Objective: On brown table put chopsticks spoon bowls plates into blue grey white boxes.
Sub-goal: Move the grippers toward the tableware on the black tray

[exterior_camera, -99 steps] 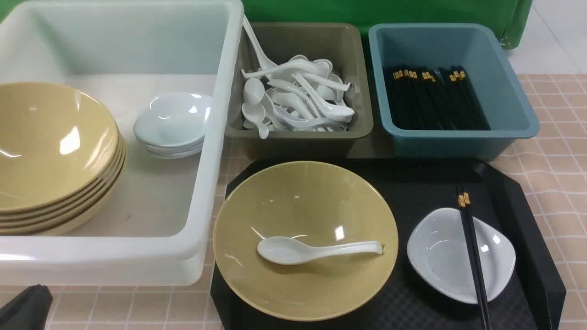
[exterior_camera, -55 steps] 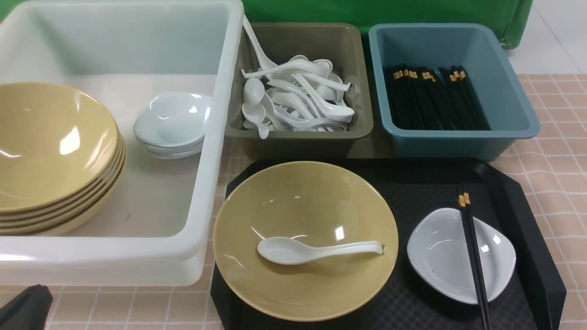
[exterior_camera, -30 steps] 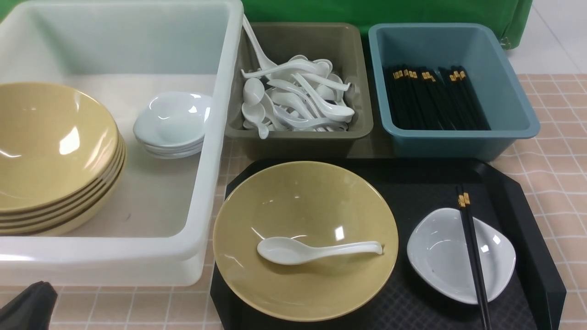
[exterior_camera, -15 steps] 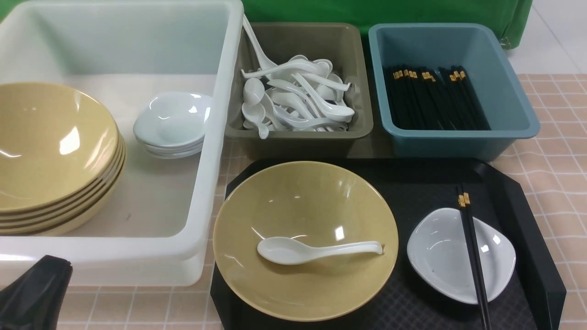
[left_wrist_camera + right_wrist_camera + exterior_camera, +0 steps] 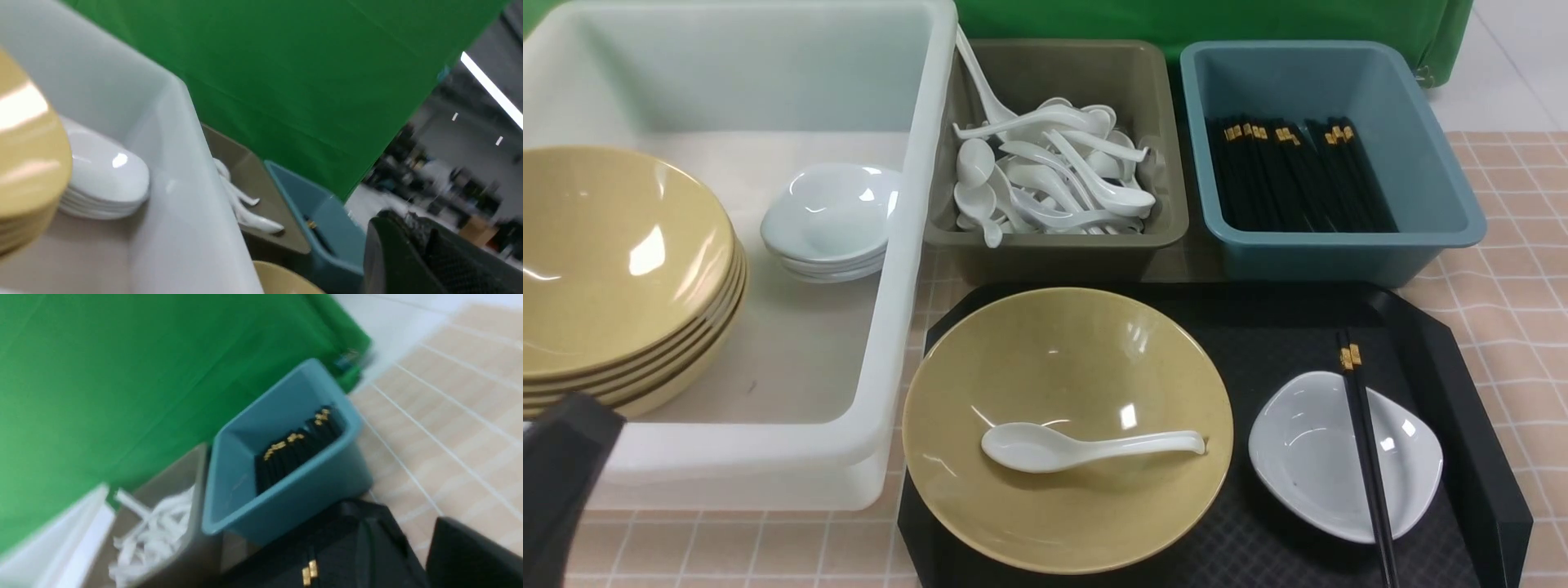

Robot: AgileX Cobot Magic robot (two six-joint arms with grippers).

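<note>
At the near left corner, the left gripper (image 5: 564, 465) hangs in front of the near wall of the white tub (image 5: 882, 457), its jaws clenched. The tub fills the left side of the brown table (image 5: 1511, 278). Inside it, a stack of yellow bowls (image 5: 613, 269) sits against the left side, and a stack of white plates (image 5: 829, 216) stands by the right wall, near the bowls but apart from them.

Just right of the tub, at the far side, the olive-grey bin (image 5: 1054, 245) holds a spoon pile (image 5: 1054, 175), with one handle leaning up against the tub's rim. The teal-blue bin (image 5: 1339, 253) sits beside it, further right, with a chopstick bundle (image 5: 1298, 175) lying on its floor, gold bands toward the far end.

Near to both bins lies the black tray (image 5: 1445, 343). On its left half rests the loose bowl (image 5: 1066, 376), upright, with the spoon (image 5: 1078, 447) lying inside it, scoop to the left and handle to the right. On the tray's right half sits the loose plate (image 5: 1307, 457). The chopsticks (image 5: 1364, 457) lie across it as a pair, gold bands at the far end, running off the near edge of the front view.

Of the right gripper (image 5: 470, 555), only a dark corner shows in the right wrist view, above the tray's right edge. It is partly open.
</note>
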